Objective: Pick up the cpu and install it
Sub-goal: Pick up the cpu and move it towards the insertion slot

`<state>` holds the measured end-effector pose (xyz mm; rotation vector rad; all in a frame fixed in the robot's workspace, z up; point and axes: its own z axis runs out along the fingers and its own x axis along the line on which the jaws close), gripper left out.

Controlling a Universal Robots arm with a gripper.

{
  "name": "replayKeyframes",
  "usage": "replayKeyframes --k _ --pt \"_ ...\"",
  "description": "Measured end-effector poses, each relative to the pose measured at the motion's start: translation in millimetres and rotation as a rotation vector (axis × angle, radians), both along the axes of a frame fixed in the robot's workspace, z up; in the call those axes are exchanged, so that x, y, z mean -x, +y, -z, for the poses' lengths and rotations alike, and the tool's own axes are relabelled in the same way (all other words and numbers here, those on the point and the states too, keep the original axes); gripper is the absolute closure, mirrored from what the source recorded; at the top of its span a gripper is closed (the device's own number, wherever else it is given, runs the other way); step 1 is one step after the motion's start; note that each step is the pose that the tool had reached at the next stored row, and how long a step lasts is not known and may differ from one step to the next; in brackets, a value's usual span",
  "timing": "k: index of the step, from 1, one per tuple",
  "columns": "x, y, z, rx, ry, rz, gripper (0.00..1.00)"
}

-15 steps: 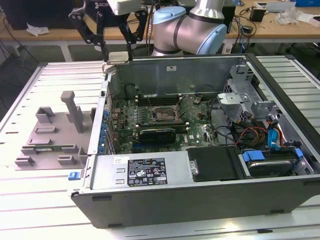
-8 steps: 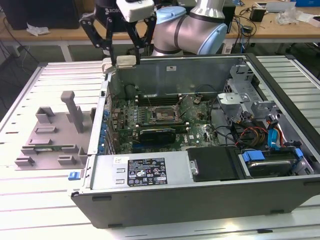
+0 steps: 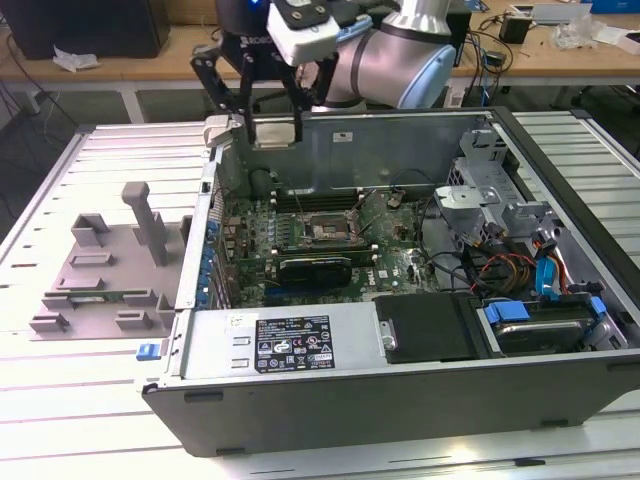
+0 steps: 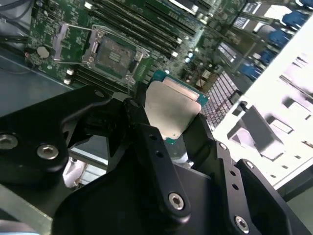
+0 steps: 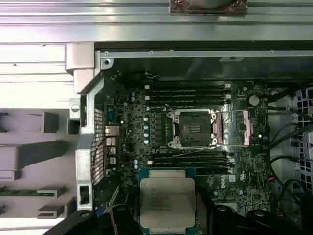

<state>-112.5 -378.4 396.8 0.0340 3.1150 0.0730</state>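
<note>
Second wrist view: cpu (image 4: 175,105) pinched by gripper (image 4: 168,125), one edge behind fingers (image 4: 146,137).

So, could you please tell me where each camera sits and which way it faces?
Exterior view: off the arm, looking down into the open computer case; shows arm and gripper above it.
First wrist view: on the wrist, looking straight down onto the motherboard; gripper parts flank the cpu.
Second wrist view: on the wrist, looking obliquely along the black fingers at the motherboard.
Both wrist views share the cpu and socket.
</note>
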Motion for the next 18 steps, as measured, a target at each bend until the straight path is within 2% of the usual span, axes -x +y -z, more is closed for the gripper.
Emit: replayKeyframes --k 3,10,15,18 --pt "-20.4 0.0 9.8 0.0001 0.0076 0.000 0.45" --pt "-43.1 1.0 21.0 0.0001 0.0150 0.000 0.45" --pt "-59.8 6.1 31.7 0.0000 0.0178 0.000 0.45" --pt "-67.7 12.0 39.0 0.0001 0.0179 0.000 0.45"
